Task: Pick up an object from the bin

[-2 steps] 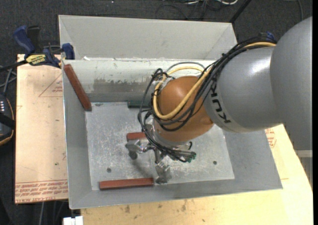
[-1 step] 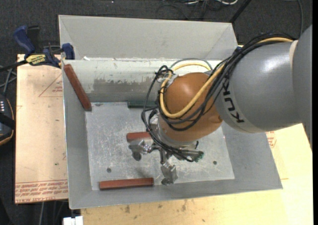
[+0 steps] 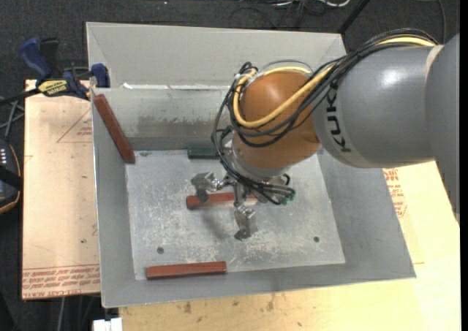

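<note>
Hanging low over the middle of the grey bin, the gripper sits beneath the arm's orange cover; whether it is open or closed cannot be told. A short reddish-brown block lies just to its left. One long brown stick lies by the near wall, and another leans at the far left.

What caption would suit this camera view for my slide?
The hand hangs low in the grey bin, just beside a short red-brown block.

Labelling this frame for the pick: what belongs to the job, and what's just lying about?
Job: end effector; short red block nearest it; bin.
Lying about: flat brown bar at front; leaning brown bar, left wall; dark strip at back.
</note>
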You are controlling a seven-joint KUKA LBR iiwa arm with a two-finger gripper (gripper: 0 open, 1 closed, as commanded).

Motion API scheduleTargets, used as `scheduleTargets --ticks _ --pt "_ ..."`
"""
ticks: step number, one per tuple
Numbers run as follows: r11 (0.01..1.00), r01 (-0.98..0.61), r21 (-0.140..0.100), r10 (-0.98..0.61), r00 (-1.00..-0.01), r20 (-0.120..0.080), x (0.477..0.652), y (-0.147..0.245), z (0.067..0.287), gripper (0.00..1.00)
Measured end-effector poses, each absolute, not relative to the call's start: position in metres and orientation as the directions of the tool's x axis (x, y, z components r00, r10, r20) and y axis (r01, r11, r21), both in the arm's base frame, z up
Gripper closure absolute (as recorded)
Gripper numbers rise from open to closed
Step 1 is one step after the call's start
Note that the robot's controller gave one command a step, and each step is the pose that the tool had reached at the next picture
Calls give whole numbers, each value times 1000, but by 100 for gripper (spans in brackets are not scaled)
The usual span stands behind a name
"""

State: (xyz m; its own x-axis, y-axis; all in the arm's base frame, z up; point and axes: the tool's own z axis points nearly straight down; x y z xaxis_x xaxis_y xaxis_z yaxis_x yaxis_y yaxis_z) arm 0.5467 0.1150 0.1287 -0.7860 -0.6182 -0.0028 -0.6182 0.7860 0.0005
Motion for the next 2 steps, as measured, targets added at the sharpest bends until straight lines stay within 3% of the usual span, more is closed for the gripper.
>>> scheduleTargets --ticks 1,2 --pt "747 -665 -1 -665 -747 -4 554 69 128 0" --pt "831 -557 2 -557 -831 -3 595 104 72 100"
